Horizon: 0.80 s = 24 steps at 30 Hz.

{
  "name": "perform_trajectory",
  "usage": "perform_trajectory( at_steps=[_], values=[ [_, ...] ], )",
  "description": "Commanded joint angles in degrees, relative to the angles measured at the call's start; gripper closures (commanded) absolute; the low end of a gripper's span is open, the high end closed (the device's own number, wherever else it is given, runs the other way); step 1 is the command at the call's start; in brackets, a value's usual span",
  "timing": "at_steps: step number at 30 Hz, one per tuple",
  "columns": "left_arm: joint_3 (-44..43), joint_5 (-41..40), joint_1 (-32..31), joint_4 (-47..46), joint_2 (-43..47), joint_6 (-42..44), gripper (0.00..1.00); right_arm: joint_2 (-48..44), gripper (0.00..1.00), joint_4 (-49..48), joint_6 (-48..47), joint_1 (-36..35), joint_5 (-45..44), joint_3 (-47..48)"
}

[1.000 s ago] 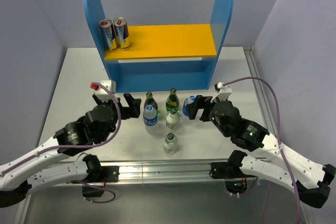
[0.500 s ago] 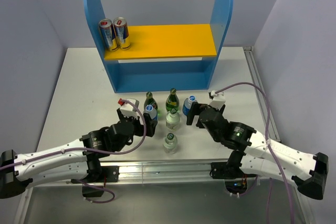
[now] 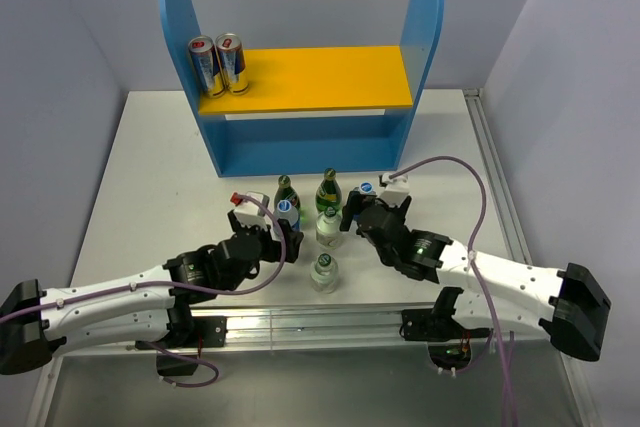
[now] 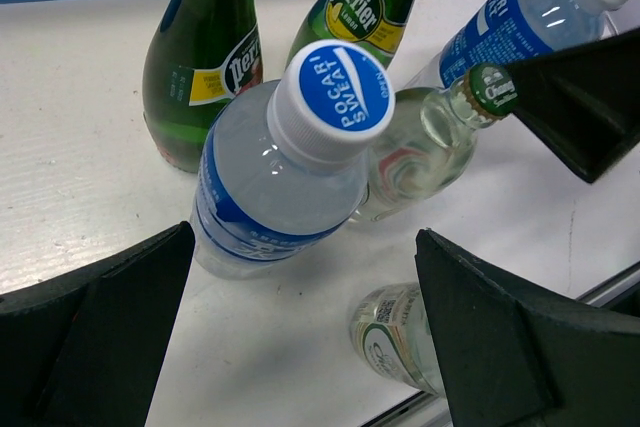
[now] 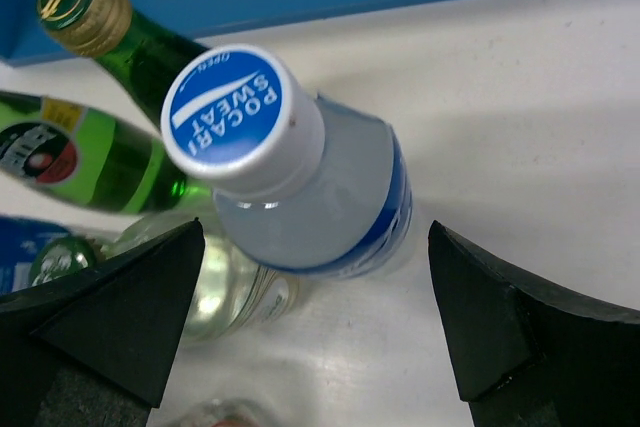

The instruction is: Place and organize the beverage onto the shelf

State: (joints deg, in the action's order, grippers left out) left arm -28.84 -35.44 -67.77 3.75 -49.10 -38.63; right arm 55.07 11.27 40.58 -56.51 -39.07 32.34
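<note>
Claws wide open, empty, left claw [image 4: 303, 235] astride Pocari bottle [image 4: 290, 157], right claw [image 5: 316, 227] astride second bottle [image 5: 300, 187], shelf [image 3: 320, 77] cans [image 3: 218, 64] only overhead

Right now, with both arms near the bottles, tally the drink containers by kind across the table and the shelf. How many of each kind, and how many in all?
Blue-labelled plastic bottles: 2
Green glass bottles: 2
Short clear bottles: 2
Cans: 2
Total: 8
</note>
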Motion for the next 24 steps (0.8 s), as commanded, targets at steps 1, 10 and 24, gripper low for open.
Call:
perform_trajectory(
  at_steps=[1,10,24],
  values=[
    [0.89,-1.12,-0.35,-3.22,0.15,-0.22,0.01,3.02,0.00,-6.69,-1.90,-0.44,-7.77,0.45],
    [1.07,-1.83,-0.35,-3.22,-0.56,0.75,0.01,11.55,0.01,-18.19,-4.98,-0.35,-14.63,-0.87],
    [2.39,-2.61,-0.35,-5.24,-0.03,0.66,0.01,10.96,0.98,-22.36,-8.94,-0.35,-20.25,-1.59]
  ],
)
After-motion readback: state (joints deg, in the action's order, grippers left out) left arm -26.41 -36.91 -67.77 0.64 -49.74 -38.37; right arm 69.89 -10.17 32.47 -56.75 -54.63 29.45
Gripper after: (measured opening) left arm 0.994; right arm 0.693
